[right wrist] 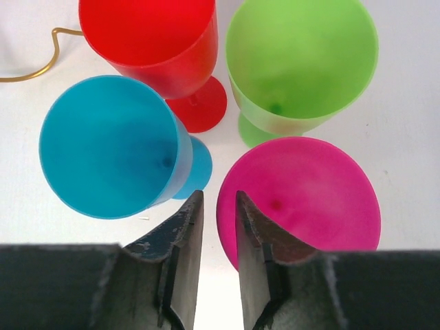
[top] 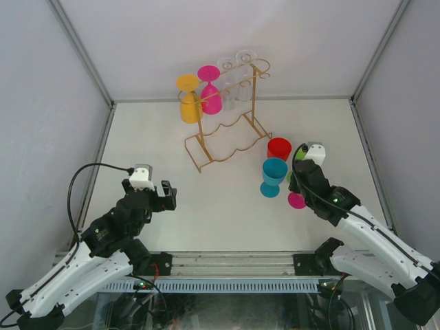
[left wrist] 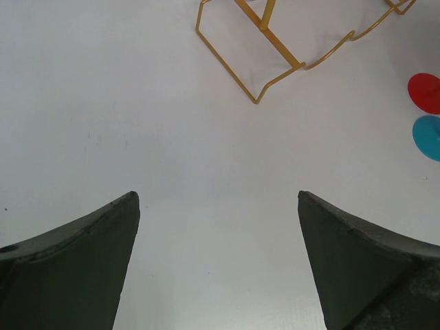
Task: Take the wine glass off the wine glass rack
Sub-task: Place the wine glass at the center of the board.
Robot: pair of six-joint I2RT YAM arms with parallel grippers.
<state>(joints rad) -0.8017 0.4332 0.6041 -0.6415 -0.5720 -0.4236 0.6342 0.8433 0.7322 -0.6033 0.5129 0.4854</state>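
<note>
Right claw (right wrist: pixel 218 199), jaws slightly parted astride the pink glass (right wrist: pixel 302 192) rim (grip seemingly loose); left claw (left wrist: pixel 218 196) wide, empty, rack (left wrist: pixel 277 40) well ahead. Risk: sideways retreat could tip it into the blue glass (right wrist: pixel 110 144).

a robotics lab test cell: a plain white bench (top: pixel 151 220) boxed in by blank white panels (top: pixel 227 41) on aluminium frame posts (top: pixel 81 51), a left arm (top: pixel 103 240) and right arm (top: pixel 357 220) bolted to a metal rail (top: pixel 234 265) at its near edge, loose cables (top: pixel 71 196), and a wine glass rack (top: pixel 200 141) with coloured plastic glasses (top: pixel 273 172) as props.
</note>
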